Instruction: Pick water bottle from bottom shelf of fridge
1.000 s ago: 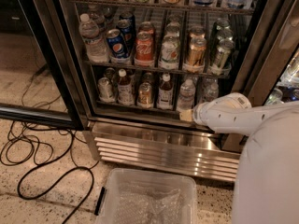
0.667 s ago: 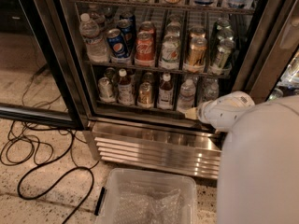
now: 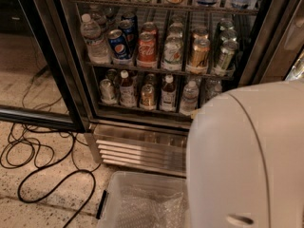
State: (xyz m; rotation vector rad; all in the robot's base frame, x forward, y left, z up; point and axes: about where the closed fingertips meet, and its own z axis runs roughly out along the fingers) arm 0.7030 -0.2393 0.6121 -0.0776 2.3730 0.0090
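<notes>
The fridge (image 3: 71,80) stands open in front of me, its wire racks full of drinks. On the bottom shelf (image 3: 137,111) the water bottle (image 3: 189,96) stands upright, clear with a white cap, right of two dark-liquid bottles and some cans. Only the tan tip of my gripper shows. The rest is hidden behind the big white arm housing (image 3: 247,156), which fills the lower right of the camera view and covers the shelf's right end. The housing's left edge sits just below and right of the water bottle.
A larger clear bottle (image 3: 92,39) and soda cans (image 3: 147,49) line the middle rack. Below the shelf is the ribbed steel grille (image 3: 137,146). A clear plastic bin (image 3: 142,203) stands on the floor in front, with black cables (image 3: 38,160) looped at the left.
The white arm housing has swung left and closer to the camera. It now hides the forearm and most of the tan gripper end that showed beside the water bottle.
</notes>
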